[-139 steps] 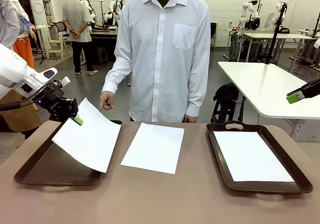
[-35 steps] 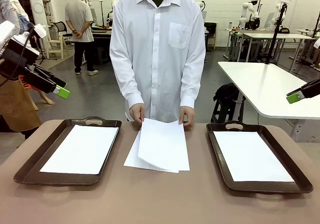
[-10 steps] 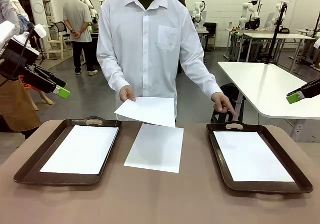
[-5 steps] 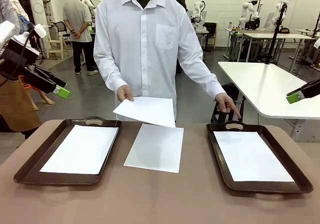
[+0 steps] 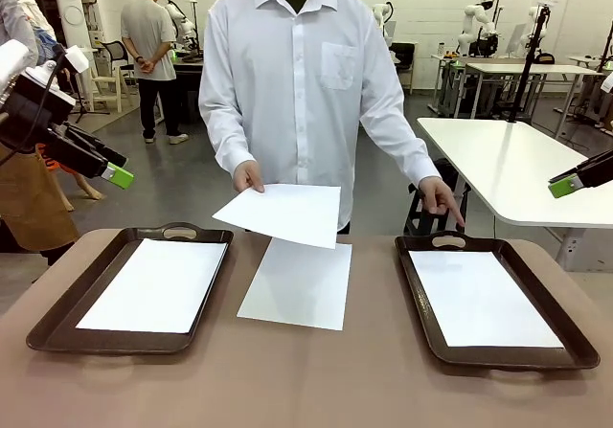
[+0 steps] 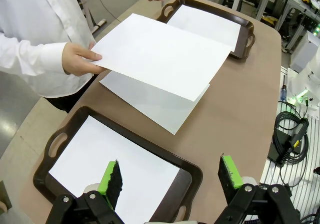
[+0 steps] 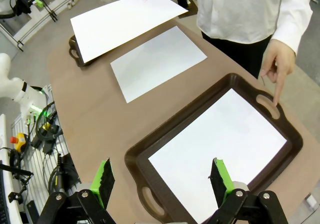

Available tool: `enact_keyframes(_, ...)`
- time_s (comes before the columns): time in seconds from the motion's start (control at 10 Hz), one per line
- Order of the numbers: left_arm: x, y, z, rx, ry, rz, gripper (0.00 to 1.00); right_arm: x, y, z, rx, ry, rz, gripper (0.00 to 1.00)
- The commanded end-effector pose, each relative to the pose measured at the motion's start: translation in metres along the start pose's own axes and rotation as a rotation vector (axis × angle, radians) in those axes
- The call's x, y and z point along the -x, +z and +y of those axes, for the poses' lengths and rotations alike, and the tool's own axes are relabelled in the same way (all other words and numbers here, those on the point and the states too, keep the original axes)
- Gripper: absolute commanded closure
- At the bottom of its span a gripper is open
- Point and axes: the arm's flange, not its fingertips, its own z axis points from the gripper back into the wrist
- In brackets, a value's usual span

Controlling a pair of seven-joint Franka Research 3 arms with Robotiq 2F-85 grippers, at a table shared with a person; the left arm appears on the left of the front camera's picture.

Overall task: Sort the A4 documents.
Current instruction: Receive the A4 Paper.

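The person holds one white A4 sheet [image 5: 283,213] in the air over the table's middle, pinched by one hand [image 5: 248,175]. Under it a second sheet [image 5: 297,282] lies flat on the bare table. A sheet [image 5: 153,284] lies in the left dark brown tray [image 5: 57,327], another sheet [image 5: 482,299] in the right tray [image 5: 565,327]. The person's other hand [image 5: 442,201] points down at the right tray's far handle. My left gripper [image 6: 170,176] hangs open above the left tray, holding nothing. My right gripper [image 7: 160,176] hangs open above the right tray, holding nothing.
The brown table [image 5: 306,380] has bare room along its front edge and between the trays. A white table [image 5: 508,165] stands behind at the right. Another person [image 5: 153,55] stands far back on the left. Cables [image 6: 290,134] lie on the floor beside the table.
The person has shifted slightly right, now holding a lifted sheet over the middle and pointing the other hand at the right tray. My left arm has risen and its gripper has opened; my right arm has stayed still.
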Motion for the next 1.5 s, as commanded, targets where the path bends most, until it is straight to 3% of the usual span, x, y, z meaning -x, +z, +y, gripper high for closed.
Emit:
enact_keyframes(0.0, 0.001, -0.001, 0.001, 0.011, -0.003, -0.012, 0.0, 0.0, -0.002, 0.0, 0.001, 0.001, 0.001, 0.0)
enact_keyframes(0.4, 0.001, -0.001, 0.001, 0.011, -0.003, -0.012, 0.0, 0.002, -0.012, 0.0, 0.002, -0.032, 0.019, 0.0)
enact_keyframes(0.8, 0.001, -0.001, 0.001, 0.011, -0.003, -0.012, 0.0, -0.021, -0.096, -0.003, -0.207, -0.152, 0.081, 0.0)
enact_keyframes(1.0, 0.001, -0.001, 0.001, 0.011, -0.003, -0.012, 0.0, -0.034, -0.131, 0.002, -0.3, -0.227, 0.053, 0.0)
enact_keyframes(1.4, 0.001, -0.001, 0.001, 0.011, -0.003, -0.012, 0.0, -0.047, -0.206, -0.013, -0.604, -0.518, 0.058, 0.0)
